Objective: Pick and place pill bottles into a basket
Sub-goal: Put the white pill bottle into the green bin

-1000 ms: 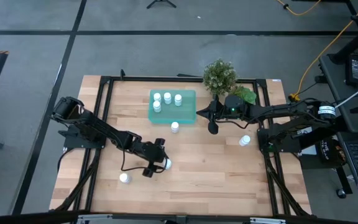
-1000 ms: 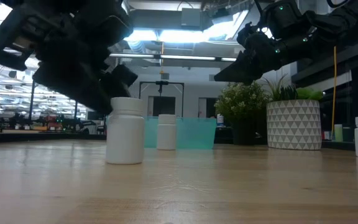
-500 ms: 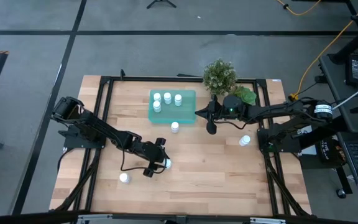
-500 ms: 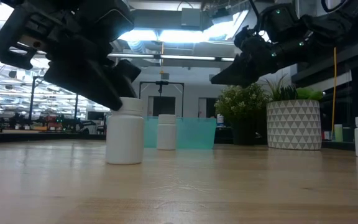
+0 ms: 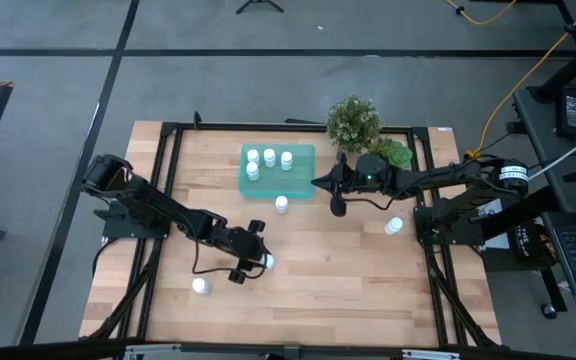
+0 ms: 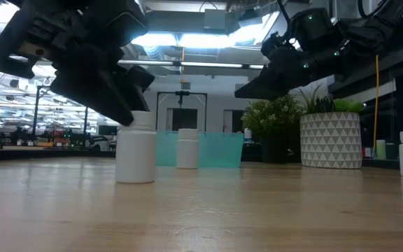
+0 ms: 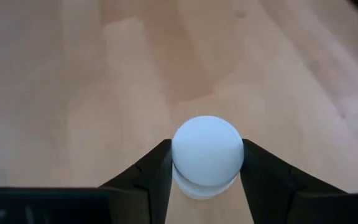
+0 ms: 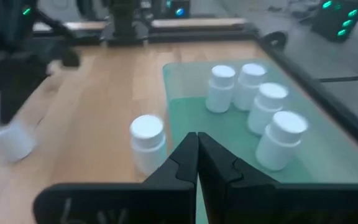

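Note:
A white pill bottle (image 5: pixel 267 262) stands near the table's middle, with my left gripper (image 7: pixel 207 177) shut on it. The teal basket (image 5: pixel 300 186) at the far middle holds several pill bottles (image 8: pixel 253 102). One more bottle (image 5: pixel 282 204) stands just in front of the basket, another (image 5: pixel 394 226) to the right, another (image 5: pixel 200 286) at the near left. My right gripper (image 5: pixel 315 183) hangs shut above the basket's right near corner, touching nothing. My left gripper pinches the bottle's white cap (image 7: pixel 182 155) between its two fingers, one on each side. The fingers (image 6: pixel 128 105) come slanting down from the table's left. The bottle (image 6: pixel 135 150) stands upright with its base on the table.
A green plant in a white patterned pot (image 6: pixel 331 140) stands at the far right behind my right arm (image 5: pixel 438 180). A black frame (image 5: pixel 168 180) runs along the table's edges. Bare wood lies near the front edge.
My left gripper's fingers have closed in onto the bottle's cap and taken hold. In the low view the bottle has shifted a little sideways, still upright on the table.

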Motion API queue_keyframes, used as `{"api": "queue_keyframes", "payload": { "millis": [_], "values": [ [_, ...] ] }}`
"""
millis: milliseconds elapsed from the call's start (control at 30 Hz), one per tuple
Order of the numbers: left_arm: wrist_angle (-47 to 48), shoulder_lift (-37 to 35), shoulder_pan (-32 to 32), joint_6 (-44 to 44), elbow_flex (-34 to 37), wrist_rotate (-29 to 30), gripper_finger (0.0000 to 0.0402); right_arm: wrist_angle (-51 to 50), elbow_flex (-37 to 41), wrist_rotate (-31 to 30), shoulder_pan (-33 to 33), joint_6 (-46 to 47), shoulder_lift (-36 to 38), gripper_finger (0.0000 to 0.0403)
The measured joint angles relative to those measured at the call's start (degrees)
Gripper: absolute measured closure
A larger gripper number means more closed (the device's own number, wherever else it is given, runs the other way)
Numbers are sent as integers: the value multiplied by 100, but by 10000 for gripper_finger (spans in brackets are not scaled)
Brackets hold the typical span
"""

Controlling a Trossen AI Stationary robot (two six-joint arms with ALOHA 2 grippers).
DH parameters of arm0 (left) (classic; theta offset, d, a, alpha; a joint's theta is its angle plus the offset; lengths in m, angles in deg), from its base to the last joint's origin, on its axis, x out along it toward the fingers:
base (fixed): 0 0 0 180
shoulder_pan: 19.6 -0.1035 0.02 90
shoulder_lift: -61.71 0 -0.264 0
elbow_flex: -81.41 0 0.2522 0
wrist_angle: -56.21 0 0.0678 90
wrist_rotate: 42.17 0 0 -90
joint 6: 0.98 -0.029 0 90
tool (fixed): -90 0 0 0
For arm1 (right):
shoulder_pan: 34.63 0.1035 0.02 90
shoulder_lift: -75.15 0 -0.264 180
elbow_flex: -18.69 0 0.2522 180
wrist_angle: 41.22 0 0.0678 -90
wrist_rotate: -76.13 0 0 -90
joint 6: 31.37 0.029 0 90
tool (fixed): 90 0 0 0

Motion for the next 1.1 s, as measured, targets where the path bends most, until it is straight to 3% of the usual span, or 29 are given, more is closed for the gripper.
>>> {"api": "queue_keyframes", "payload": {
  "millis": [233, 500, 767, 1100],
  "values": [
    [991, -669, -25, 28, 17, 809, 249, -177, 0, 512, 4, -220, 9, 391],
    [1614, -1651, -521, 88, 17, 1000, 249, -455, 4, 510, -2, -304, 50, 391],
    [1562, -2410, -1255, -347, 17, 1285, 249, -145, 2, 510, -7, -453, 50, 391],
    [1128, -2434, -2134, -859, 15, 1172, 249, -125, 0, 508, -7, -894, 50, 391]
  ]
}}
